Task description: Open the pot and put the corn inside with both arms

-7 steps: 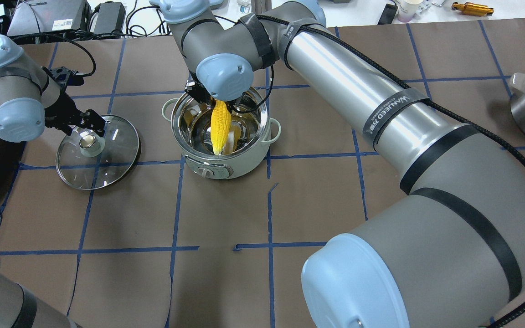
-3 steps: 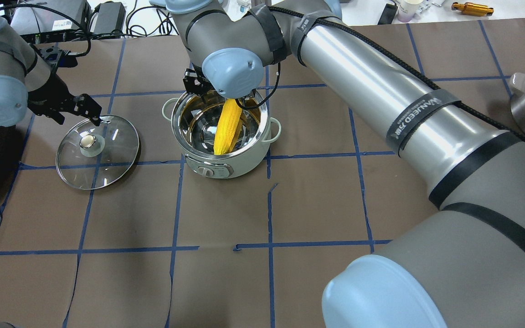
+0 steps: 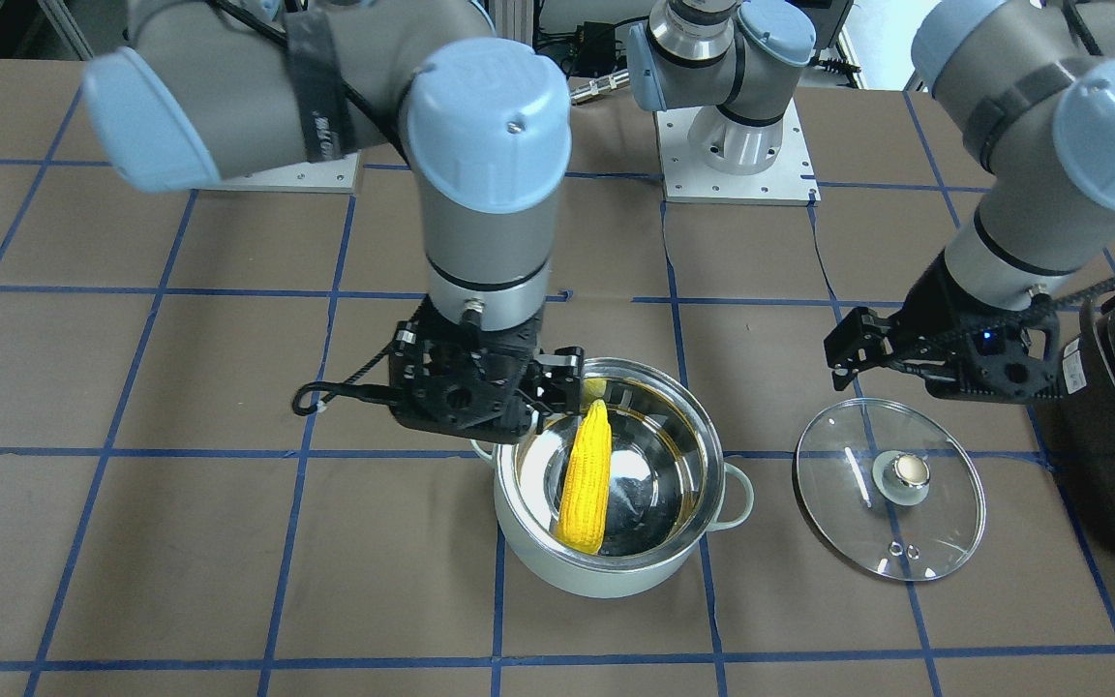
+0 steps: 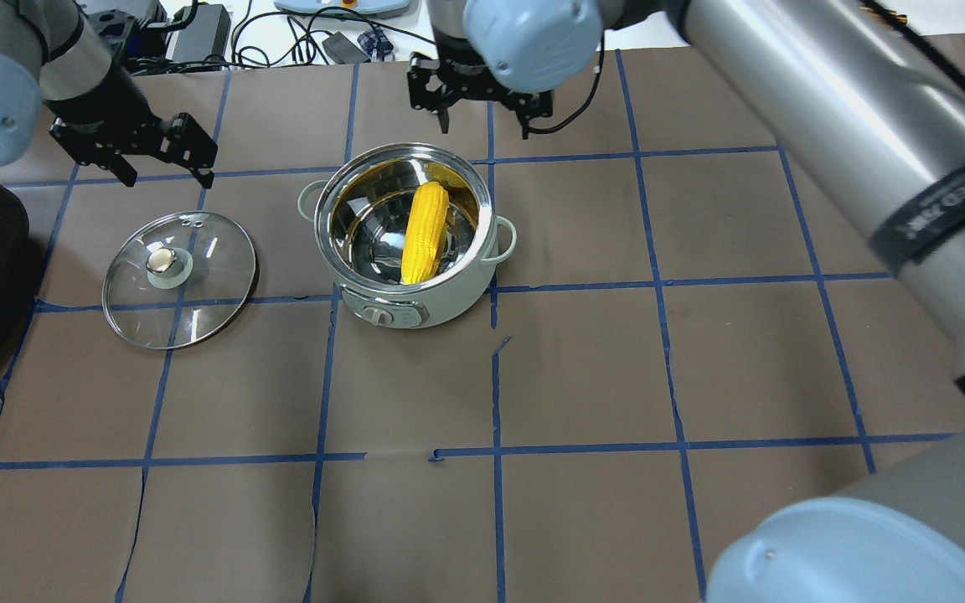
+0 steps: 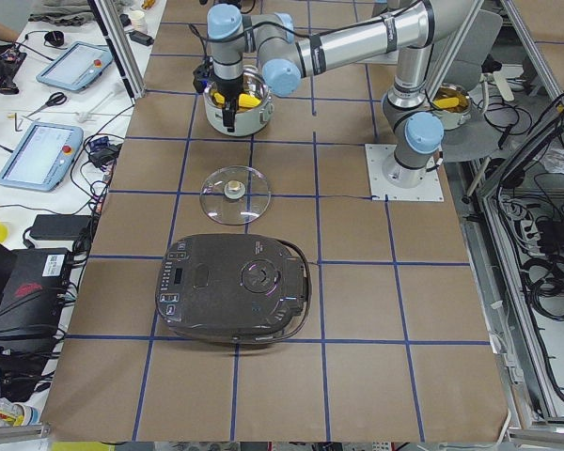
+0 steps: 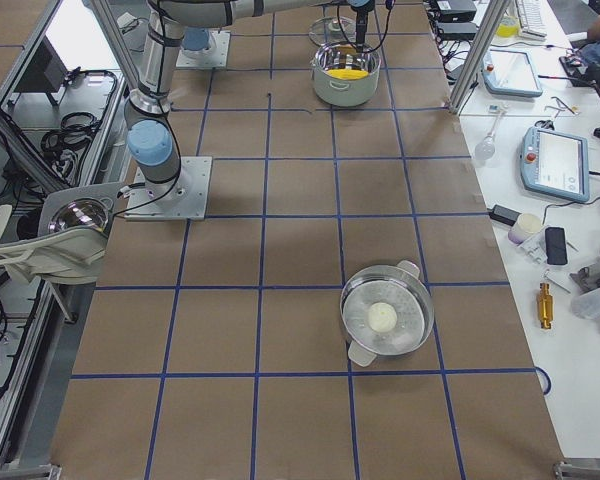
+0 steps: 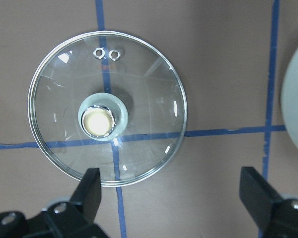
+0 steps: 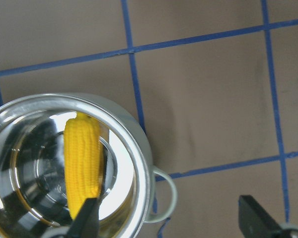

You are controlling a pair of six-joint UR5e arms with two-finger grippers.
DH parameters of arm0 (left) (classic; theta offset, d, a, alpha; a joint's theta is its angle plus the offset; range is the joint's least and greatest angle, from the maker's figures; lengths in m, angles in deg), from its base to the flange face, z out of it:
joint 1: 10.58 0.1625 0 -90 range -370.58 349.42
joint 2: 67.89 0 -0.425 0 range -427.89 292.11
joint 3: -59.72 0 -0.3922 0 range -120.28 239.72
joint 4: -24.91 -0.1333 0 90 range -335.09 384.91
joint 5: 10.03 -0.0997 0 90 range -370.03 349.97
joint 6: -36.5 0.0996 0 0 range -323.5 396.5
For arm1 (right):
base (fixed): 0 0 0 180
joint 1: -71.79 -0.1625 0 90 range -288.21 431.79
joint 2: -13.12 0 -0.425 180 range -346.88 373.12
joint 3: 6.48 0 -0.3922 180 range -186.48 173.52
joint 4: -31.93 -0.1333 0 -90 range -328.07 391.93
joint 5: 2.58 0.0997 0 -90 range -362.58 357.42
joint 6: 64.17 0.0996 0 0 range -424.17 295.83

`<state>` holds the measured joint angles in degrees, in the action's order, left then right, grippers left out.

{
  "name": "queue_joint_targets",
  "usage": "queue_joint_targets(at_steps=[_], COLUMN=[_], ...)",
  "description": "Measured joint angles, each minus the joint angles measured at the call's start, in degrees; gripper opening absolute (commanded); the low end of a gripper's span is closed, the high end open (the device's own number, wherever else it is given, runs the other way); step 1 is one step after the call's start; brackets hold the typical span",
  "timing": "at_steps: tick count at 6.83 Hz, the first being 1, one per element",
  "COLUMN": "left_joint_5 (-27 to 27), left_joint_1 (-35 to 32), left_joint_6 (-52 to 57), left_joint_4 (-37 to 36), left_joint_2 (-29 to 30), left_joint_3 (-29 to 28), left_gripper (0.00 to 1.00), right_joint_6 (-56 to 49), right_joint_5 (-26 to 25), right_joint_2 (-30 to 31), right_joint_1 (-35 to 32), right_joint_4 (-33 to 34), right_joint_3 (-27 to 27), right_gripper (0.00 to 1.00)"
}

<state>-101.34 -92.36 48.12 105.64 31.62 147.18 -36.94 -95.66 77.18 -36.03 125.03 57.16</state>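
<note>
Corn (image 4: 425,233) inside the pot (image 4: 449,303), lying slantwise across the steel interior, one end up near the rim. Glass lid (image 4: 206,289) flat on the table (image 4: 583,377), knob up, apart from the pot on the robot's left. Right gripper (image 4: 484,127) raised beyond the pot's far rim, pointing down, fingers spread, empty — left gripper (image 4: 168,174) likewise splayed and empty, above the lid's far edge. Only in the left side view: the whole black appliance (image 5: 233,291) past the lid.
</note>
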Motion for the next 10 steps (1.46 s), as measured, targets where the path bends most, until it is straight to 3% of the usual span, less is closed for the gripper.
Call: queue_joint_targets(at_steps=[2,5,10], left_joint_5=[-0.4,0.0,1.1], left_joint_1=[-6.5,-11.0,-10.6], left_joint_6=[-6.7,-9.2,-11.5], left_joint_4=[4.1,7.8,13.2], left_joint_2=[-1.6,-5.8,-10.6], left_joint_3=[-3.2,-4.1,-3.6], left_gripper=[1.00,1.00,1.00], right_joint_6=[-10.1,-21.8,-26.4], right_joint_5=[0.0,-0.1,1.7], right_joint_2=[8.8,21.9,27.1], right_joint_1=[9.2,18.0,19.6], right_joint_4=[-5.6,-5.6,-5.5], right_joint_3=[6.4,21.3,26.1], right_gripper=[1.00,1.00,1.00])
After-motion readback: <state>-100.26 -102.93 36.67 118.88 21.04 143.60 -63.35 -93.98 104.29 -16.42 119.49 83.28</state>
